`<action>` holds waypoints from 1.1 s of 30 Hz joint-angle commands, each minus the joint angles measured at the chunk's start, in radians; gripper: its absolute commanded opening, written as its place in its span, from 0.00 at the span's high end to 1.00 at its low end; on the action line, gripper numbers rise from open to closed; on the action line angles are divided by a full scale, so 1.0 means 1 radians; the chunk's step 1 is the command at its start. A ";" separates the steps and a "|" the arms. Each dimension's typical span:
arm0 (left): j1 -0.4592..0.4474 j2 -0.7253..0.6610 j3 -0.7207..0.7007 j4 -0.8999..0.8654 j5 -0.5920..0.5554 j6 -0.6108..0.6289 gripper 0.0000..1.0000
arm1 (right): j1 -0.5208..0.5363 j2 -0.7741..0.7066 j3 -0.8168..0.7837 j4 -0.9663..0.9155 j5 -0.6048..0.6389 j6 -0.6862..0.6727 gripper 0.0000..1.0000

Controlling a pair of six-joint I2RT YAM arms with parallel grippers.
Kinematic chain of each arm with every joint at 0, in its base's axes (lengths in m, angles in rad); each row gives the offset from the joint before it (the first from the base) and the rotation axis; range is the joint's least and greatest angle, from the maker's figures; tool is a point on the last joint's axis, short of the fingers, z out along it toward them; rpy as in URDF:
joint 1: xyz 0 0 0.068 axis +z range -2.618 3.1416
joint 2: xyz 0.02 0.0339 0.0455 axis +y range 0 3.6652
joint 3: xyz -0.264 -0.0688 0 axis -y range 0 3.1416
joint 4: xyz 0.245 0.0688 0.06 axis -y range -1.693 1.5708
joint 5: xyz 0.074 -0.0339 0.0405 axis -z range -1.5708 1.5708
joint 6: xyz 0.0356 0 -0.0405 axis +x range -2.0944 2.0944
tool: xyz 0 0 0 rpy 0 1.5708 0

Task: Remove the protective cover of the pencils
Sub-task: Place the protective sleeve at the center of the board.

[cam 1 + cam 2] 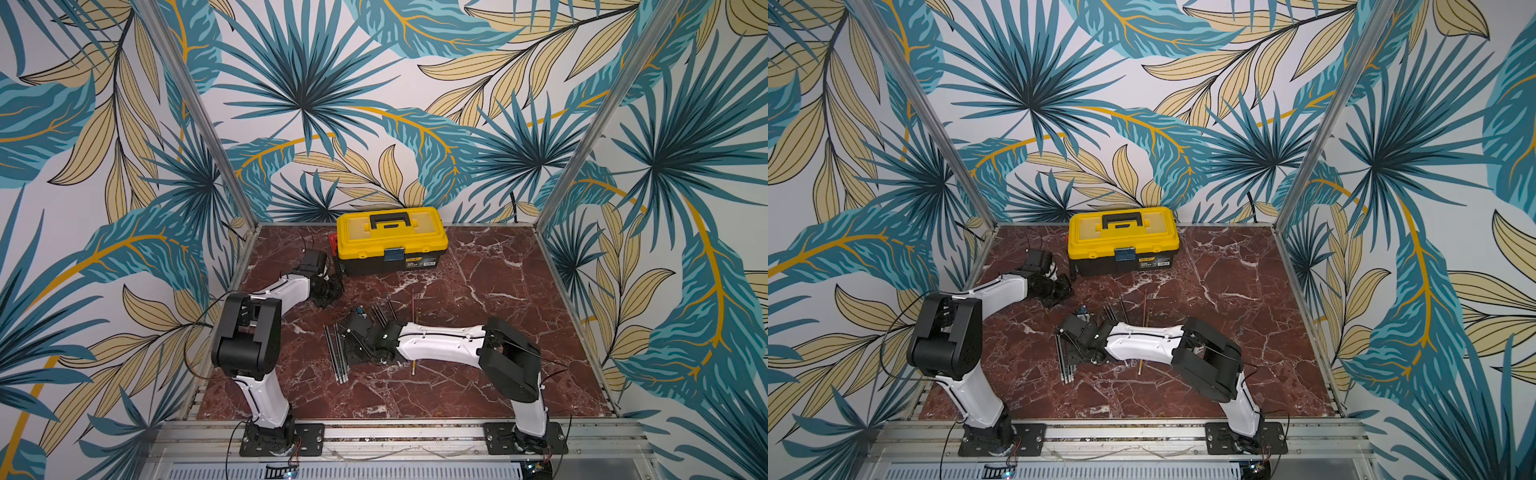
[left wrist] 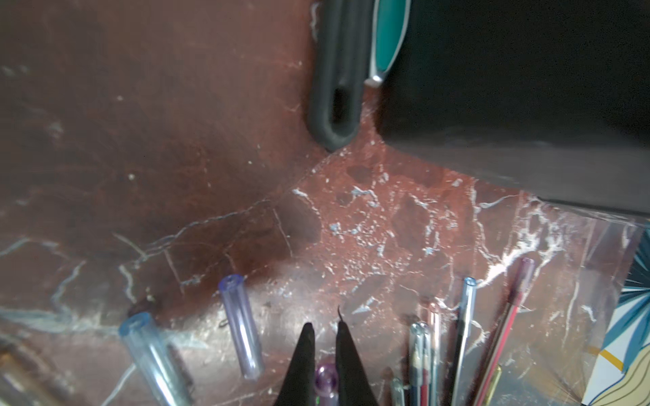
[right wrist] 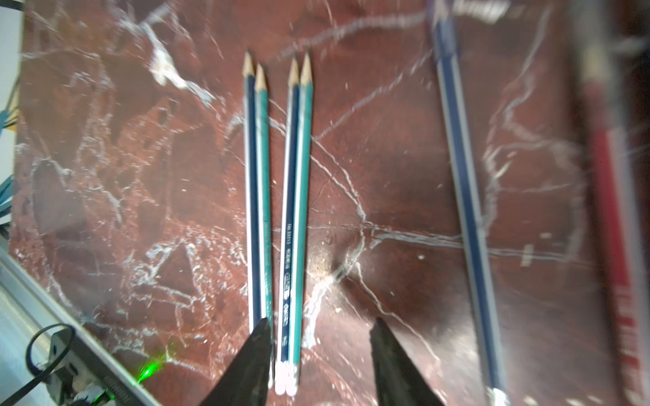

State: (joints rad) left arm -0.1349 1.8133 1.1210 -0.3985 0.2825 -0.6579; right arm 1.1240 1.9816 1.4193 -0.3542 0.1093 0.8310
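The left jaws were clenched on a purple protective cap (image 2: pixel 325 378) at the bottom centre of the left wrist view. Three loose caps (image 2: pixel 242 327) lay on the table (image 2: pixel 140 158) to its lower left, apart from each other, and several capped pencils (image 2: pixel 464 334) fanned up from the lower right corner. A dark looped handle (image 2: pixel 334 88) and a teal tool handle (image 2: pixel 388 35) sat at the top centre, beside the black base of the toolbox (image 2: pixel 510 105) filling the upper right.

The right jaws stood released, straddling the eraser ends of a pair of pencils (image 3: pixel 293 211) at the centre of the right wrist view — a second pair (image 3: pixel 258 211) ran just beside it, its ends hidden behind one finger (image 3: pixel 253 358). All four tips were bare. A blurred blue pencil (image 3: pixel 464 193) and a red pencil (image 3: pixel 608 211) lay further right.

In both top views the yellow-lidded toolbox (image 1: pixel 390 241) sat closed at the back of the red marble table, the left arm's (image 1: pixel 291 286) jaws near its lower left corner and the right arm (image 1: pixel 440 343) stretched over the pencils (image 1: pixel 336 353) at the centre — leaf-patterned walls (image 1: pixel 291 104) on three sides.
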 commanded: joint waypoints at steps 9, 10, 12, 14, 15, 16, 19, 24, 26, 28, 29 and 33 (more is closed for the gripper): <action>-0.006 0.045 0.087 -0.069 -0.036 0.042 0.91 | -0.007 -0.085 -0.058 -0.066 0.220 -0.059 0.51; -0.006 0.051 0.091 -0.072 -0.033 0.043 0.90 | -0.007 -0.080 -0.058 -0.067 0.225 -0.063 0.51; -0.006 0.058 0.097 -0.076 -0.031 0.043 0.90 | -0.015 -0.068 -0.051 -0.076 0.200 -0.059 0.52; -0.006 0.062 0.101 -0.082 -0.036 0.041 0.88 | -0.032 -0.051 -0.042 -0.082 0.135 -0.053 0.52; -0.006 0.063 0.101 -0.088 -0.039 0.041 0.87 | -0.038 -0.043 -0.036 -0.078 0.106 -0.054 0.53; -0.006 0.064 0.104 -0.093 -0.045 0.041 0.86 | -0.038 -0.036 -0.031 -0.078 0.107 -0.058 0.54; -0.006 0.070 0.112 -0.109 -0.056 0.041 0.84 | -0.039 -0.013 -0.006 -0.107 0.130 -0.069 0.59; -0.006 0.073 0.117 -0.117 -0.063 0.038 0.81 | -0.039 0.037 0.052 -0.172 0.158 -0.088 0.64; -0.006 0.073 0.118 -0.121 -0.070 0.038 0.80 | -0.039 0.051 0.065 -0.183 0.159 -0.094 0.64; -0.006 0.070 0.118 -0.123 -0.070 0.040 0.80 | -0.038 0.064 0.077 -0.198 0.173 -0.095 0.64; -0.006 0.070 0.117 -0.123 -0.072 0.039 0.80 | -0.039 0.070 0.083 -0.206 0.178 -0.095 0.64; -0.006 0.068 0.117 -0.123 -0.072 0.038 0.80 | -0.040 0.095 0.107 -0.238 0.188 -0.106 0.64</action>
State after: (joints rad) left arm -0.1368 1.8744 1.1973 -0.5083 0.2234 -0.6319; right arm 1.0824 2.0441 1.5005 -0.5327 0.2687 0.7444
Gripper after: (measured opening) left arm 0.197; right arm 0.362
